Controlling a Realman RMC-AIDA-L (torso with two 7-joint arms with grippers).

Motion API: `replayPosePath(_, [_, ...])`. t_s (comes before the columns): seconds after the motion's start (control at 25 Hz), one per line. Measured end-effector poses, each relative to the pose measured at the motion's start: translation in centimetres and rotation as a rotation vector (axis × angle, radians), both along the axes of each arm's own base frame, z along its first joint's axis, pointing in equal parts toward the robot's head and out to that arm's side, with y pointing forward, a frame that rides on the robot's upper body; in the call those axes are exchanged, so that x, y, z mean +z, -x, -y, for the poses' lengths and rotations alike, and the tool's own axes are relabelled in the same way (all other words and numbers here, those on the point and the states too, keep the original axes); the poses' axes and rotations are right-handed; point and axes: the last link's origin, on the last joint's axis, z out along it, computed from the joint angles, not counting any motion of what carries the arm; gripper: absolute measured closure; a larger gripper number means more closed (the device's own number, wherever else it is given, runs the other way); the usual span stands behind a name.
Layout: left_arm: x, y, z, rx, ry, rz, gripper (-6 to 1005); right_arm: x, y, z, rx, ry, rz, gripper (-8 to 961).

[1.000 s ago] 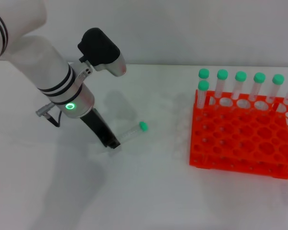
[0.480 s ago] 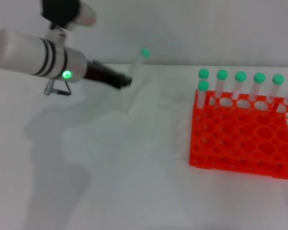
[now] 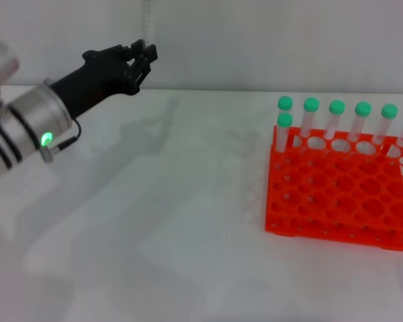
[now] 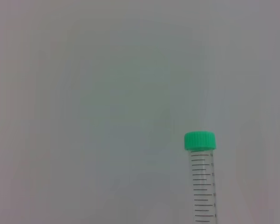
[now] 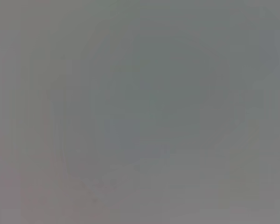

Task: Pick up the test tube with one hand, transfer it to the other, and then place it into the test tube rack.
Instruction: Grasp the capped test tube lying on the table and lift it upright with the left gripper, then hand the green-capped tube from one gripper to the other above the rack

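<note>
My left gripper, black on a white-and-silver arm with a green light ring, is raised at the back left, above the table's far edge. It is shut on the test tube, which stands upright from the fingers and runs out of the head view's top edge. The left wrist view shows the tube's graduated clear body and green cap against a blank wall. The orange-red test tube rack stands on the table at the right, well apart from the gripper. My right gripper is out of view, and its wrist view shows only plain grey.
Several green-capped tubes stand in the rack's back row, and one more stands at its left corner. The white table stretches between my left arm and the rack.
My left gripper lifted the tube off the table, swung it up and back, and turned it from tilted to upright. The rack and its tubes have not moved.
</note>
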Motion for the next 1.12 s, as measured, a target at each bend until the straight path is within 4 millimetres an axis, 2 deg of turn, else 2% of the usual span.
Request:
replayPosePath(0.2, [-2.9,0.0,4.4,-0.142,-0.165,0.044,770,-0.1,0.2,-0.2,0.006,0.002,-0.001,137])
replayPosePath(0.44, [-7.0,-1.9,7.2,-0.213,-0.213,0.023,763,-0.4,0.7,-0.5,0.031,0.018,-0.048,137])
replayPosePath(0.68, [-10.6,-3.7,8.5,-0.197,-0.18,-0.015,757,-0.6,0.7,-0.4,0.066,0.078,-0.179,138])
replayPosePath(0.96, [-11.6,-3.9,8.8,-0.152,-0.125,0.003,749,0.2,1.3,-0.2,0.174,0.211,-0.239,138])
replayPosePath(1.12, [-12.1,-4.1,8.9,-0.106,-0.067,0.058,744,0.9,3.0,0.2,0.323,0.3,-0.216,139])
